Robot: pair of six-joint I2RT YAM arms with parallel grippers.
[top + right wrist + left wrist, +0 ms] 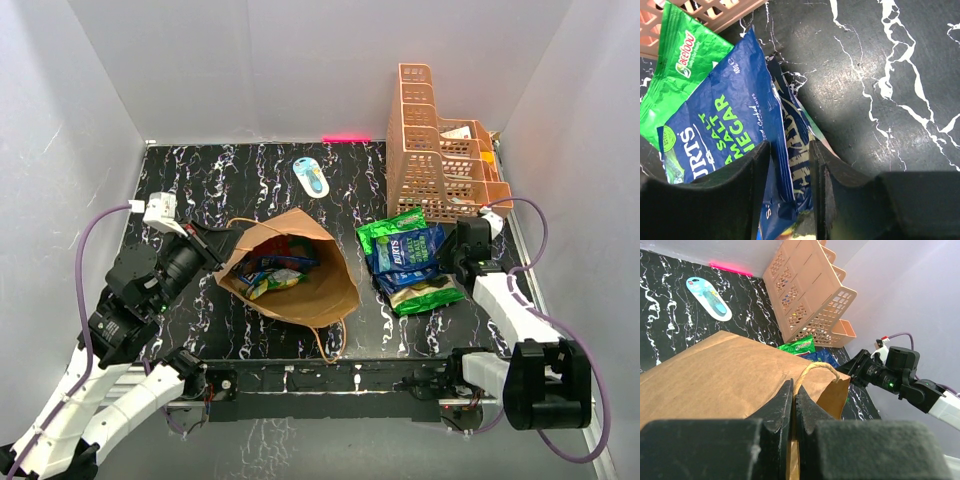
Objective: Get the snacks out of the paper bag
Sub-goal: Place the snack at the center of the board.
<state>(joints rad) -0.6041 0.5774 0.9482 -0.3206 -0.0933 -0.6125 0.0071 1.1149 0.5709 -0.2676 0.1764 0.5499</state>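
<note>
The brown paper bag point(318, 290) stands upright left of centre, its mouth facing up. Several snack packets point(272, 275) show inside it. My left gripper point(222, 243) is shut on the bag's twisted handle point(816, 367), and in the left wrist view the left gripper point(793, 387) pinches the paper bag's handle. To the right, a green packet point(392, 228), a blue packet point(405, 250) and a green-and-white packet point(425, 293) lie piled on the table. My right gripper point(452, 250) is at this pile. In the right wrist view the right gripper point(790, 145) stands open, with the blue packet's point(725, 115) edge loose between the jaws.
An orange lattice basket point(440, 150) stands at the back right, close behind the pile. A small blue-white oval object point(311, 177) lies at the back centre. White walls enclose the black marbled table point(200, 180) on three sides.
</note>
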